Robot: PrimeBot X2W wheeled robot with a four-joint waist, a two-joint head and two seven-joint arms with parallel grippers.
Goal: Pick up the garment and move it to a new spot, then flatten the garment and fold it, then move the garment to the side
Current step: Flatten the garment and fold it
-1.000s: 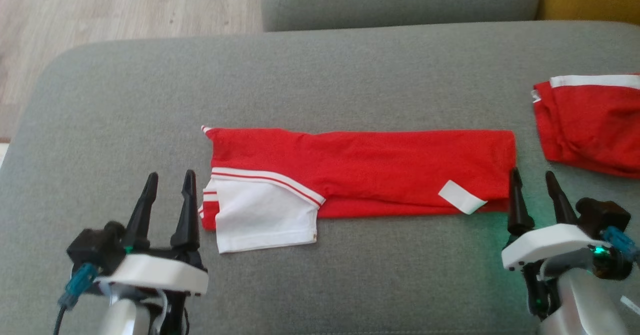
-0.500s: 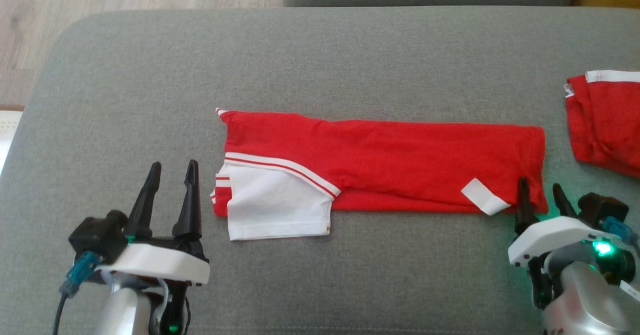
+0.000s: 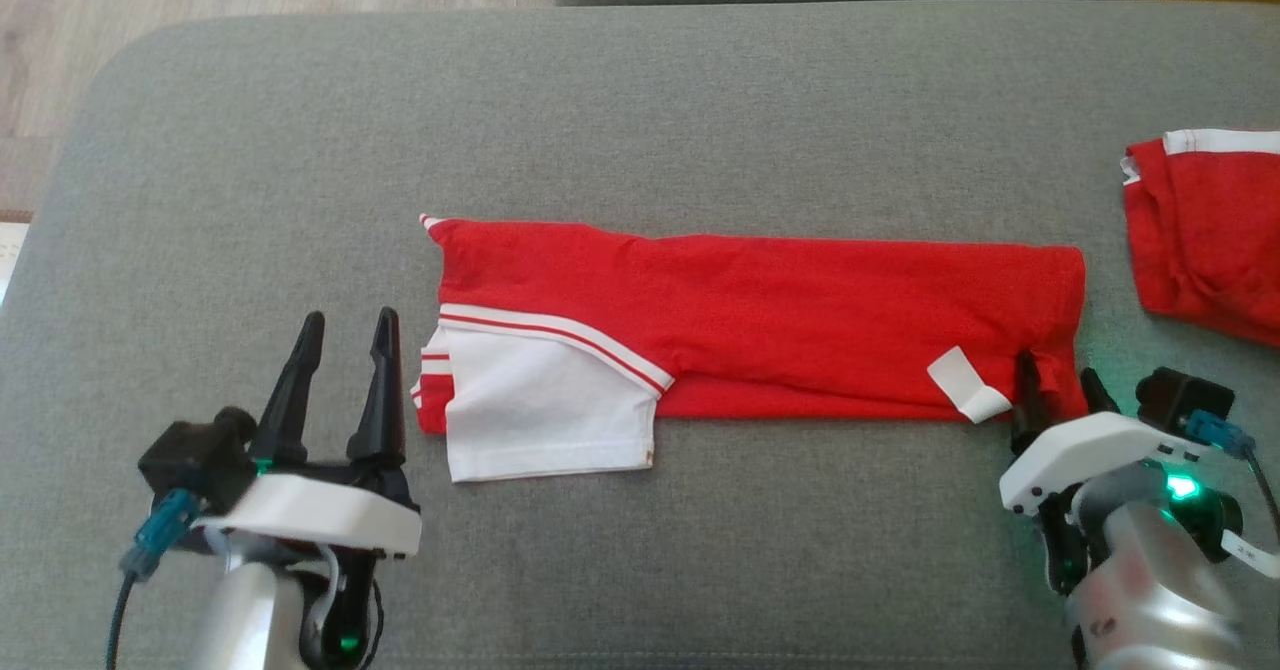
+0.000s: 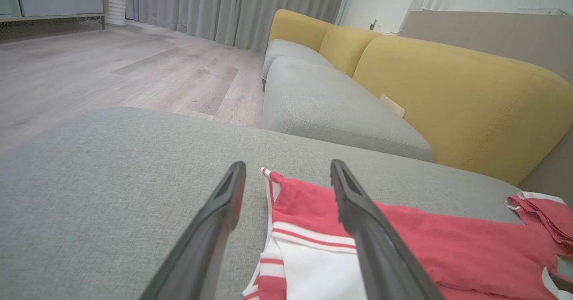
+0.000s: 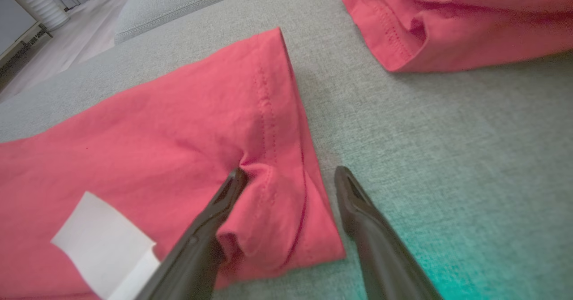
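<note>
Lowered right gripper point(image 3: 1054, 368) onto near right corner of garment point(image 3: 800, 310): jaws wide, astride the bunched hem point(image 5: 265, 181), nothing pinched yet. Kept left gripper point(image 3: 351, 314) parked just beside the sleeve point(image 3: 545, 410) end, spread too. Lying on cushion point(image 3: 640, 100) as a long folded strip (second red piece point(image 3: 1200, 240) off right); probably left: crosswise fold, move aside.

We lose the other garment point(image 3: 1205, 240) at the head view's right edge and at the right wrist view's top. The right gripper point(image 3: 1055, 367) covers part of the garment's point(image 3: 760, 310) near right corner. The label point(image 5: 98, 237) runs off that wrist view's bottom edge.
</note>
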